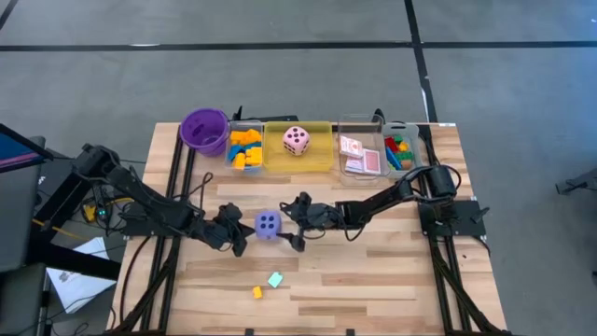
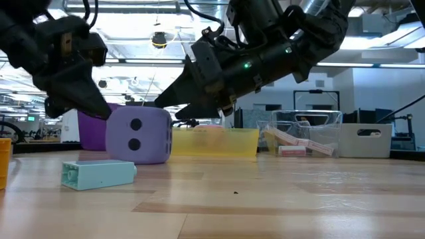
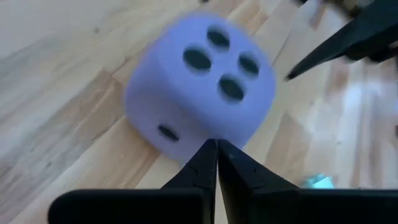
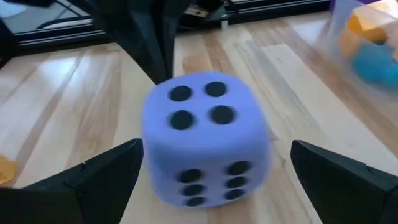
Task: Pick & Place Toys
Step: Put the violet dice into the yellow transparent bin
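A grey floor surrounds the wooden table (image 1: 373, 271), and along its far edge stand a purple cup (image 1: 203, 129), a clear tray (image 1: 245, 149) of yellow, orange and blue blocks, a yellow tray (image 1: 317, 149) holding the pink die (image 1: 297, 141), and two clear trays with pink cards (image 1: 361, 155) and red and green blocks (image 1: 401, 149). The purple die (image 1: 268, 223) sits mid-table with four pips up, between the two grippers. The right gripper (image 4: 217, 171) faces it with fingers spread wide, one on each side and neither touching as far as the right wrist view shows. The left gripper (image 3: 217, 155) is just at the die's other side with its fingers pressed together and nothing between them; their tip looks to touch or nearly touch the die's upper edge, perhaps pushing it. Nearer the front edge lie a mint-green block (image 1: 275, 279) and a small yellow block (image 1: 257, 292), both untouched. The step in hand appears to be the left arm's push of the purple die into the right gripper's open fingers. Next it likely needs to push until the die is fully between the right gripper's fingers, which then close squarely on opposite faces; the die is wide for the opening, so an off-centre closure could push it away. Its likely destination is the yellow tray beside the pink die, though that is a guess.
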